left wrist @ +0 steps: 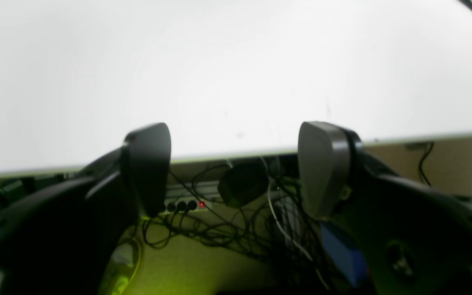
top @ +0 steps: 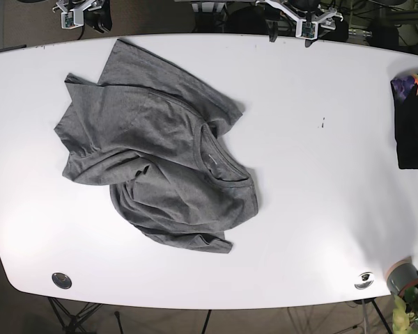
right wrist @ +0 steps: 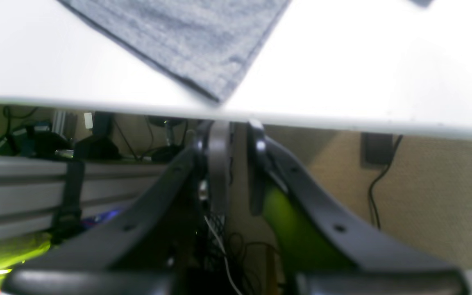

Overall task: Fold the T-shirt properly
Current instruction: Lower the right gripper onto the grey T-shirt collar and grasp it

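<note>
A crumpled grey T-shirt (top: 160, 153) lies on the left half of the white table (top: 320, 181), one corner reaching towards the far-left edge. The left gripper (left wrist: 236, 170) hangs off the far edge, its jaws spread wide and empty. The right gripper (right wrist: 236, 164) sits just beyond the far-left edge, near that corner; its jaws are almost together, gripping nothing. A black printed garment (top: 412, 125) lies at the right edge.

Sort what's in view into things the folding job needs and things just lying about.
For the job:
grey T-shirt, crumpled on the white table
left end effector, open
right end effector, nearly shut, holding nothing

Lying about:
black cloth at the table edge
plant pot
plant
</note>
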You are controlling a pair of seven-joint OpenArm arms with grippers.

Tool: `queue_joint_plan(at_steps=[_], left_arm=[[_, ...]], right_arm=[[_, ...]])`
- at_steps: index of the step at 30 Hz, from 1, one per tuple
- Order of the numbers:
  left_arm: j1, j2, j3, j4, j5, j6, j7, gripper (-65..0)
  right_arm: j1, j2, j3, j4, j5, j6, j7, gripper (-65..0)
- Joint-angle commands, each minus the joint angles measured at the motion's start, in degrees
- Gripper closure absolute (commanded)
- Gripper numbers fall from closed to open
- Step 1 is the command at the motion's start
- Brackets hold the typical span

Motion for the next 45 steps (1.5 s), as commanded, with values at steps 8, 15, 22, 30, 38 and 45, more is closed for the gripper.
queue_joint_plan(at_steps=[8, 15, 22, 30, 38, 45], left_arm=[[-3.7, -0.2, 0.0, 1.1, -0.1, -0.2, -1.3, -47.4], [-8.7, -0.3, 0.1, 1.1, 0.1, -0.2, -1.2, -57.1], [-12.7, -0.3, -0.3, 1.1, 0.2, -0.1, -1.2, -56.7], [-16.7, 0.0, -4.1, 1.1, 0.1, -0.1, -1.1, -56.7], [-19.4, 0.0, -5.1, 1.0, 0.0, 0.0, -1.1, -56.7], [-22.0, 0.0, -5.8, 0.7, 0.1, -0.2, -1.1, -56.7]], right_arm=[[4.3, 0.4, 0.0, 5.2, 0.2, 0.3, 0.0, -6.8], [15.7, 2.4, -0.3, 9.4, 0.2, 0.39, -16.7, -7.1], [25.3, 4.1, -0.3, 9.7, 0.2, 4.12, -26.0, -7.1], [35.4, 4.4, -3.3, 9.6, 0.1, 4.12, -35.1, -10.9], [39.9, 6.3, -14.1, 9.6, 0.1, 4.12, -35.8, -29.3], [42.0, 6.8, -24.2, 9.5, -0.2, 4.12, -36.0, -29.8]])
